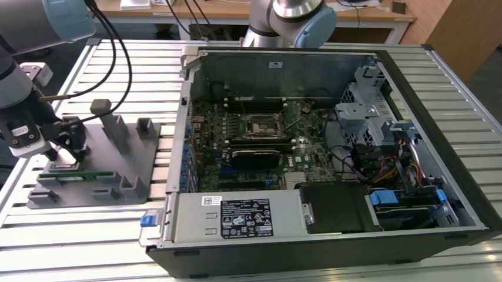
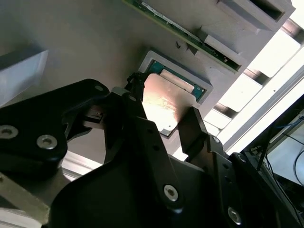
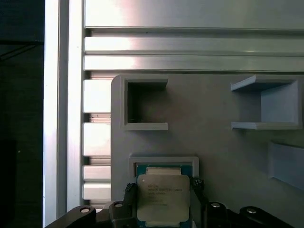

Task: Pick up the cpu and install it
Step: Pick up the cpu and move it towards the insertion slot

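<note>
Gripper (image 2: 164, 102) | fingers (image 3: 127, 192) clamped across cpu (image 3: 163, 202) edges, keeping it flat | just over grey fixture (image 3: 213, 137) pocket, lift unclear

Smooth silvery-grey metal on top of the cpu (image 3: 163, 197), satin, catching a warm glare; paler, duller rim around it. Matt black claw (image 2: 164, 107), dotted with bright steel screw heads (image 2: 46, 141). Grey plastic fixture (image 3: 213, 109), matt and even. Ribbed aluminium counter (image 1: 79, 247), brushed, softly shiny. Bare dull sheet metal inside the computer case (image 1: 314, 70), matt black outer shell, glossy paper label (image 1: 247, 218) near its front edge.
</note>
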You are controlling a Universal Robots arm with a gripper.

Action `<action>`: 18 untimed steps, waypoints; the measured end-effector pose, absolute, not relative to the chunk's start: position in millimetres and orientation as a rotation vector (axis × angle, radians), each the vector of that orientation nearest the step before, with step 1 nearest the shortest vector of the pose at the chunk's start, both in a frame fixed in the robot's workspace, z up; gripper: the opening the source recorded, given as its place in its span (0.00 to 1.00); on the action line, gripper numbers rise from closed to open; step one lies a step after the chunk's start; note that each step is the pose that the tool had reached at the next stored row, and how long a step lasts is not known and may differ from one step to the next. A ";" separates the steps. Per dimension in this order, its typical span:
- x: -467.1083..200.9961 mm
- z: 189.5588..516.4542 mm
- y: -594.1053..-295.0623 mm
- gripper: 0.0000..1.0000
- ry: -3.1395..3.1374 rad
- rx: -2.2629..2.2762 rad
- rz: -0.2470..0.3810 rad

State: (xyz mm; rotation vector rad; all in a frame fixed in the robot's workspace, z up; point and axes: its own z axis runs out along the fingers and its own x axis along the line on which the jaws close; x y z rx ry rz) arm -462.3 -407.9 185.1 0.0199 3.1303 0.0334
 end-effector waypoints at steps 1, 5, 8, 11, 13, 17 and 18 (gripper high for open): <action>-462.3 185.3 -407.9 0.53 3.130 0.020 0.034; -462.3 191.0 -407.9 0.53 3.130 0.020 0.034; -462.3 196.8 -407.9 0.53 3.130 0.020 0.034; -462.2 198.3 -407.9 0.53 3.130 0.020 0.034; -462.2 198.3 -407.9 0.53 3.130 0.020 0.034; -462.2 198.5 -407.9 0.53 3.130 0.020 0.034; -462.3 199.1 -407.9 0.53 3.130 0.020 0.034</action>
